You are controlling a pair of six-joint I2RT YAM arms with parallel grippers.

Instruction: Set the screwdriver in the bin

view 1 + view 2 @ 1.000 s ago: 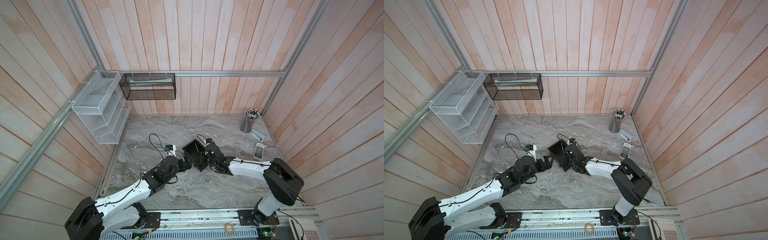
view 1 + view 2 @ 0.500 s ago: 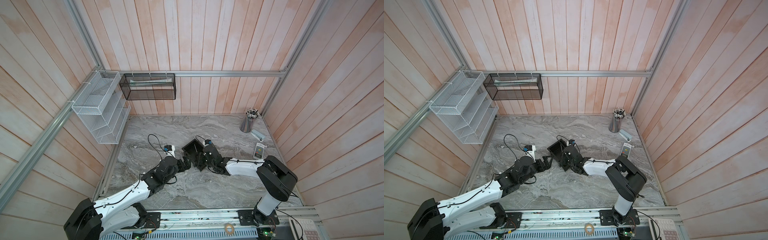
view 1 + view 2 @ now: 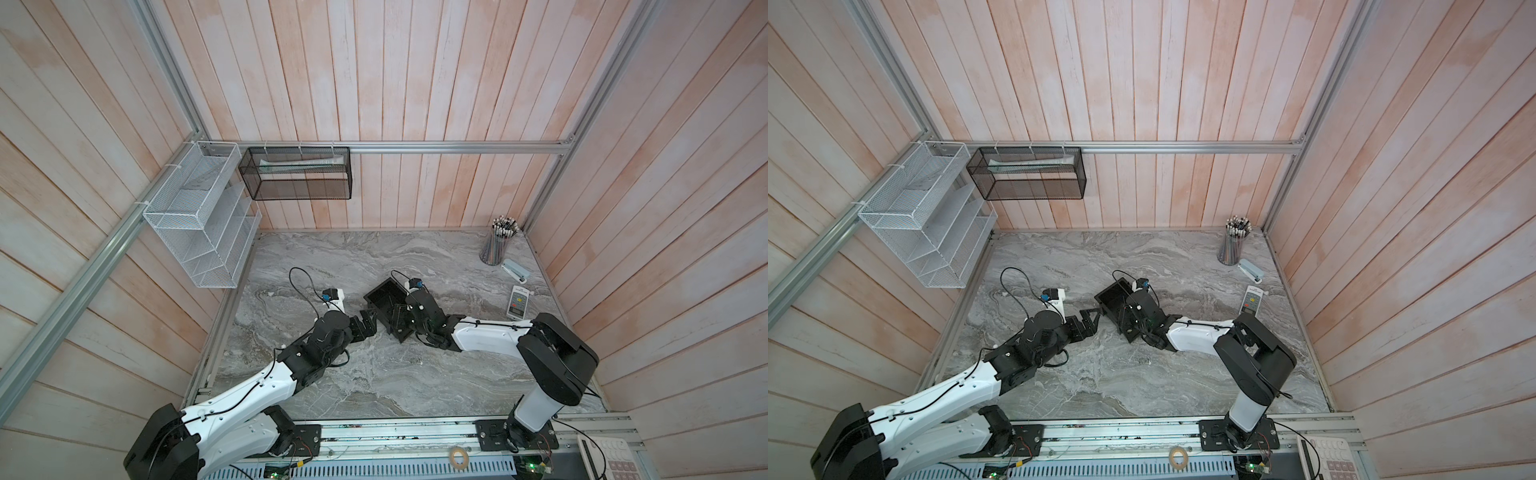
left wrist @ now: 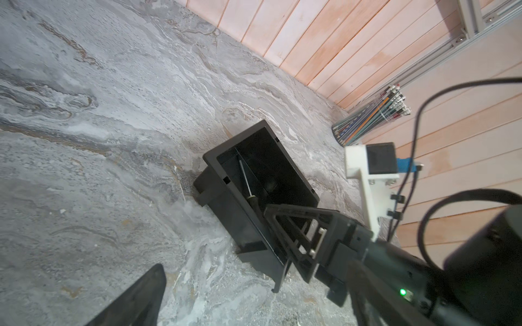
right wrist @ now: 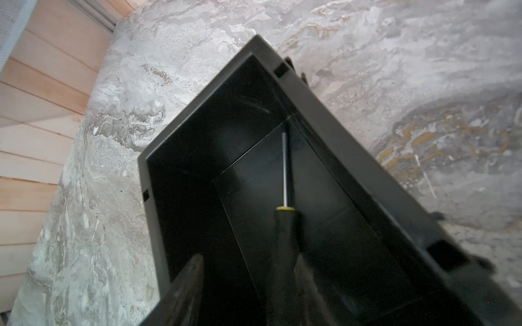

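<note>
Pencil cup [image 3: 496,246], stapler [image 3: 515,271] and remote [image 3: 518,302] sit along the right wall [image 3: 631,232]; white rack [image 3: 199,232] and mesh basket [image 3: 297,176] hang back-left.

The left arm [image 3: 249,390] and right arm [image 3: 486,338] wear white shells with black joints; black cables [image 4: 417,127] loop behind black, triangle-latticed fingers [image 4: 296,209].

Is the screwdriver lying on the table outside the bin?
No, the screwdriver is inside the bin, its shaft pointing toward a corner.

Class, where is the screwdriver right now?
In the right wrist view the screwdriver lies inside the bin, mid-table, handle between the right end effector's open jaws.
</note>
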